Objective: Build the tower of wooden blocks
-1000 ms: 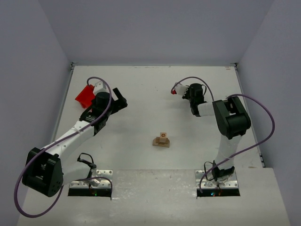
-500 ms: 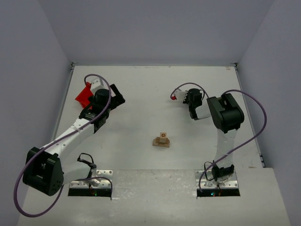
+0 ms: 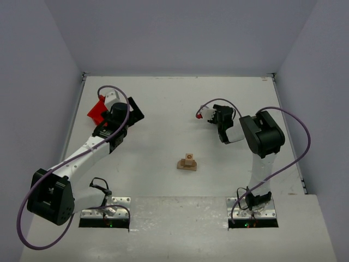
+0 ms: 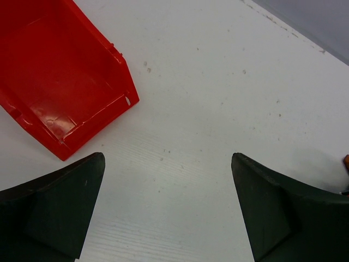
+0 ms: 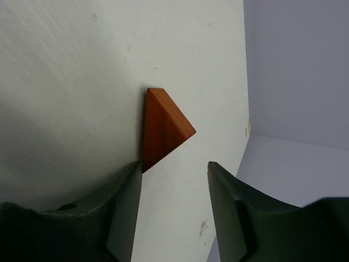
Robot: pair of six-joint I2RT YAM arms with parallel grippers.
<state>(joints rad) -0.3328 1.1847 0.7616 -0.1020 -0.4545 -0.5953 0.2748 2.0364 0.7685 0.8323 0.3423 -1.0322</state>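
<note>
Centre your right hand [image 5: 173, 170] on the triangular roof piece [image 5: 163, 128] and grip its flat faces before you close. The jaws are partly apart and empty. The piece lies just beyond the fingertips, perhaps touching one, in the bench's far right quarter. The started tower [image 3: 187, 162] waits mid-bench towards the near edge.

Count on the white bench [image 3: 163, 103]: 1 red plastic bin [image 4: 60, 82], 1 dark reddish-brown triangular wood piece [image 5: 163, 128], 1 pale tan flat wood plank [image 3: 187, 166], 1 small light wood cube [image 3: 189, 158]. 2 arms: left arm [image 3: 82, 155], right arm [image 3: 262, 136]. 2 tools: left tool [image 4: 167, 158], right tool [image 5: 173, 166].
</note>
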